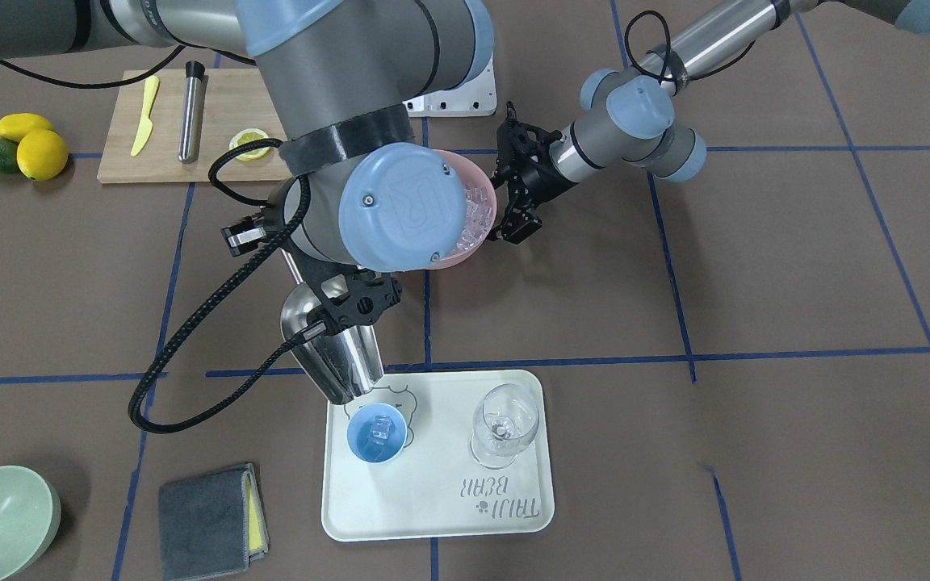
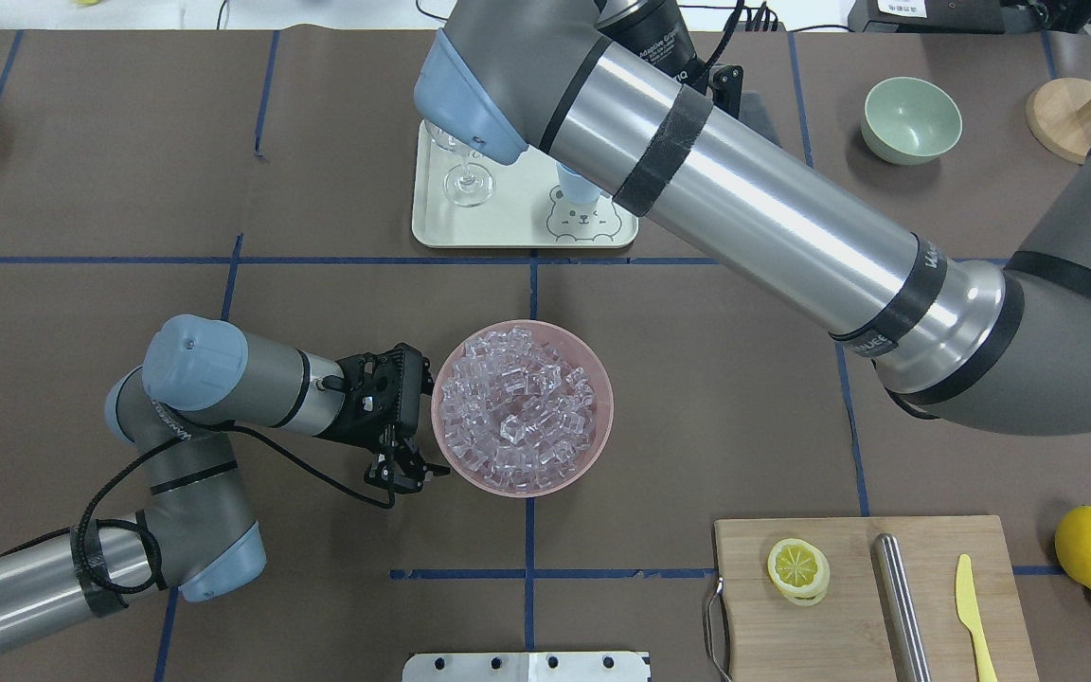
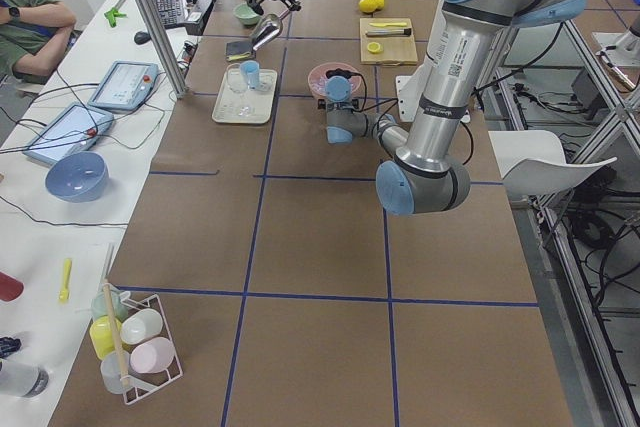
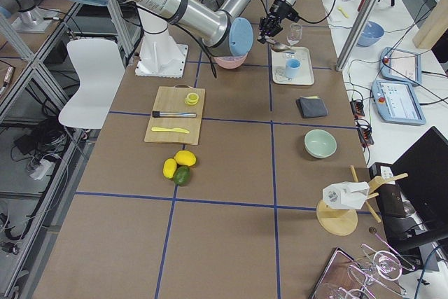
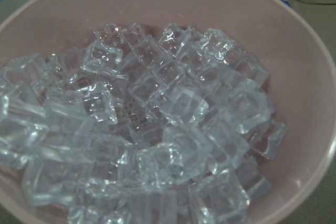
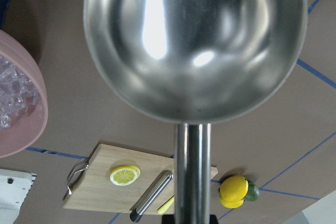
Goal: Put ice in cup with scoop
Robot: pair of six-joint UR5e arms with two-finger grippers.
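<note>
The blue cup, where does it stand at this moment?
In the front-facing view the cup stands on the cream tray, at the tray's left part, beside the wine glass and just below the tilted scoop.

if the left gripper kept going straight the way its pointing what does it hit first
Most likely the round pink plastic bowl of clear ice cubes. The left gripper sits beside the bowl's rim, and its wrist camera looks straight into the ice. Height is hard to judge, so it may meet the rim before the ice.

The scoop (image 1: 334, 349) hung tilted over the cup (image 1: 377, 437), blocking it from above; beside the cup, the wine glass (image 1: 504, 423) crowded the tray (image 1: 433, 508).
</note>
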